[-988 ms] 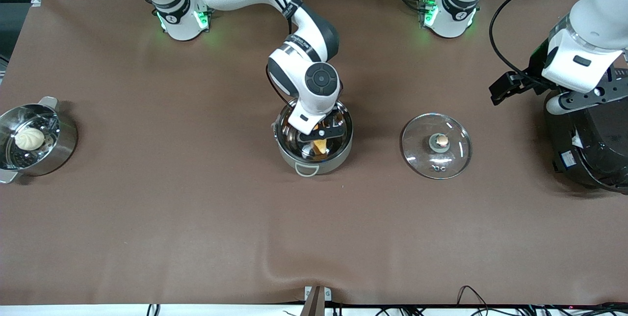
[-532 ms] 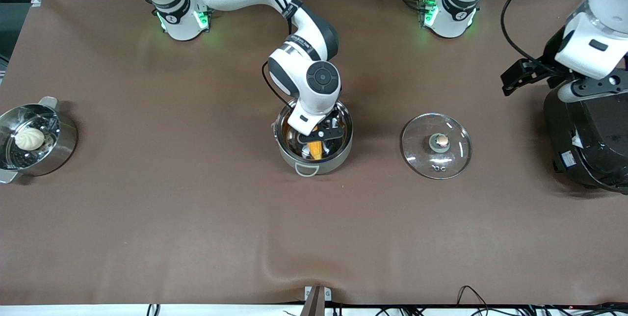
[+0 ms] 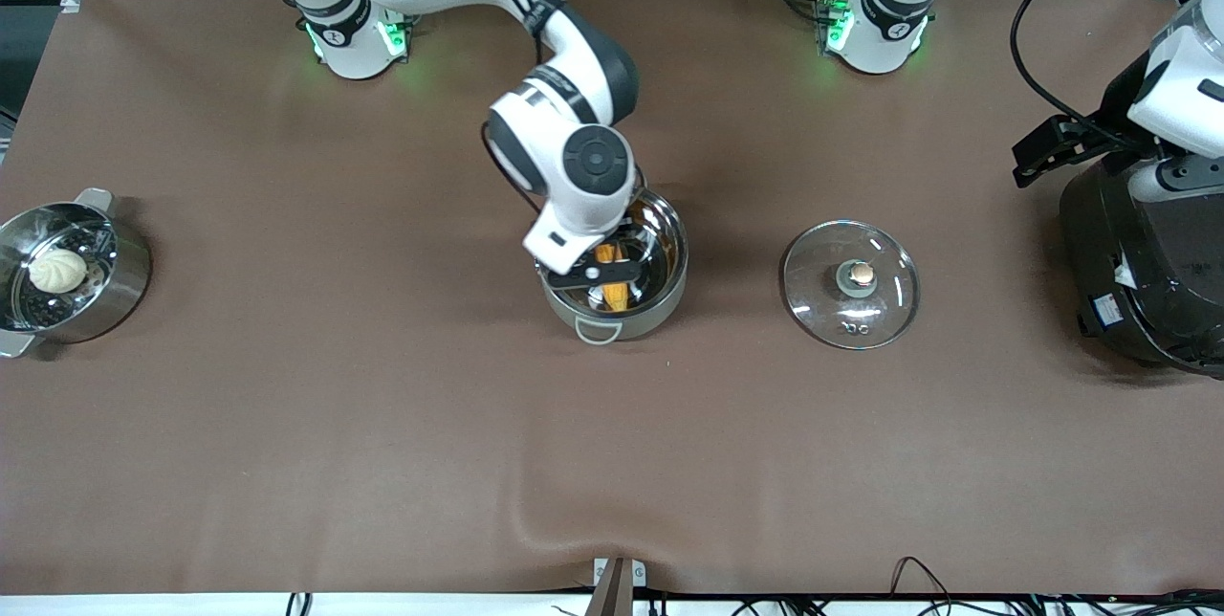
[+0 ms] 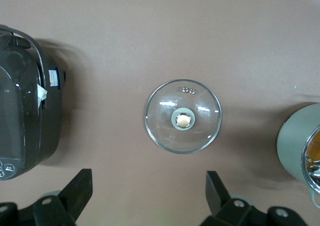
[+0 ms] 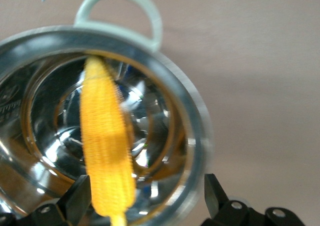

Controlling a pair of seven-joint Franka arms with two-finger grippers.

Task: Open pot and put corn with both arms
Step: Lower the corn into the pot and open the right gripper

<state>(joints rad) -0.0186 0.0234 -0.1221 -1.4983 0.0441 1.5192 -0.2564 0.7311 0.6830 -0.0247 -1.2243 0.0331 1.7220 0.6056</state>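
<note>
The pot [image 3: 669, 283] stands open in the middle of the table. The corn [image 3: 613, 292] lies inside it, leaning against the wall. In the right wrist view the corn [image 5: 104, 156] lies in the pot [image 5: 192, 110] beside one finger, not gripped. My right gripper [image 3: 595, 274] hangs just above the pot's rim, open and empty [image 5: 147, 198]. The glass lid [image 3: 850, 283] with its copper knob lies flat on the table beside the pot, toward the left arm's end. My left gripper [image 4: 148, 188] is open and empty, high up near the rice cooker, with the lid [image 4: 183, 116] below it.
The large black rice cooker [image 3: 1147, 262] stands at the left arm's end of the table, under the left arm [image 3: 1171, 90]. The steel steamer pot [image 3: 115, 296] with a white bun [image 3: 57, 270] stands at the right arm's end.
My right gripper has let go of the corn, which now lies in the pot, and has risen and shifted toward the right arm's end. The left arm has drawn back toward its own end.
</note>
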